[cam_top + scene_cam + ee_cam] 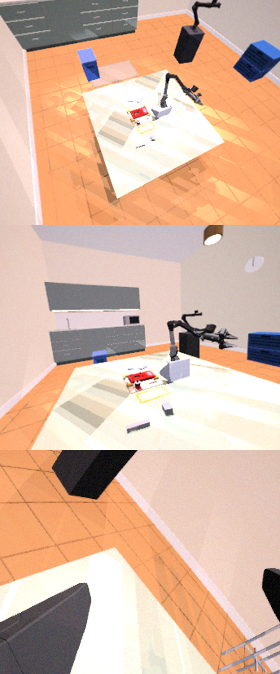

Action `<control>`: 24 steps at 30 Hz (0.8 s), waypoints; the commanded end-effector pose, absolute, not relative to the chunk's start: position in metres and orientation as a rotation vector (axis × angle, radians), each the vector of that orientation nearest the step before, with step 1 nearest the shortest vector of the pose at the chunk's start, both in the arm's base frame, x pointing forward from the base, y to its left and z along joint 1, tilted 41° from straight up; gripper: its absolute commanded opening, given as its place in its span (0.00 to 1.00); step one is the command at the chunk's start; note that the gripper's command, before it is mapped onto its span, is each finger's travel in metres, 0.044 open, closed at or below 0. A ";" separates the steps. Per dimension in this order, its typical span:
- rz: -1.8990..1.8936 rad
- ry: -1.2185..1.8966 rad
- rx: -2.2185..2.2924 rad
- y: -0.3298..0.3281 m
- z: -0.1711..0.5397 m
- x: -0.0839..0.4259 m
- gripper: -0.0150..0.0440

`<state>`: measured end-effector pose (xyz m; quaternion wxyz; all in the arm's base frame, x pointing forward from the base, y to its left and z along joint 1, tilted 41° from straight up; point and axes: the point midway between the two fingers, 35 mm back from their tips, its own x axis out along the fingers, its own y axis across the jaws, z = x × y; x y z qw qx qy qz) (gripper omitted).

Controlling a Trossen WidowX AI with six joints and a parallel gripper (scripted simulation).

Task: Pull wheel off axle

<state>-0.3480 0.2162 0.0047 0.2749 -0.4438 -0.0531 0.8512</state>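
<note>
A small dark and red piece [137, 122] [137, 386] stands on the pale board just in front of the red block; it looks like the wheel on its upright axle, but is too small to tell the two apart. The marked area, a yellow outline [146, 130] [155, 398], lies on the table [175, 155] [228, 416] in front of it. My gripper [199, 100] [233, 341] [175, 585] is open and empty, raised high to the right, far from the wheel and the outline.
A red block [139, 112] [142, 377] with yellow corners lies behind the wheel, left of the arm's base. A grey block [153, 138] [167, 408] and a thin bar [140, 146] [137, 425] lie in front of the outline. Thin pieces lie behind the red block.
</note>
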 end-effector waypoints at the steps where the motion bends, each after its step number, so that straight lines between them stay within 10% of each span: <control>1: 2.281 -0.136 -1.195 0.218 0.004 -0.346 0.89; 4: 2.183 -0.039 -1.214 0.246 0.000 -0.323 0.76; 24: 1.220 0.766 -0.867 0.380 -0.016 -0.098 0.76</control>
